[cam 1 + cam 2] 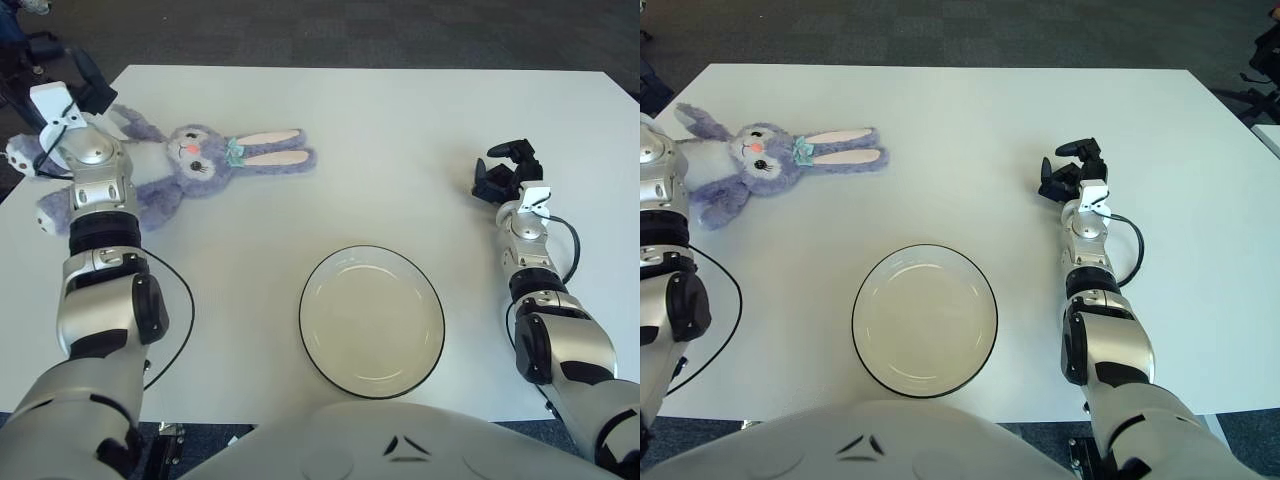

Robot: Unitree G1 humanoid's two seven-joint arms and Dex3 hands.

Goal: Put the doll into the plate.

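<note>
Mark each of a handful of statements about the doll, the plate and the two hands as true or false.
1. The doll lies in the plate. False: it lies on the table, up and to the left of the plate.
2. The plate holds nothing. True.
3. The right hand grasps the doll. False: it shows to the right of the plate, far from the doll, and holds nothing.
4. The left hand shows at the doll's body, at the table's left edge. True.
5. The doll's ears point toward the right. True.
</note>
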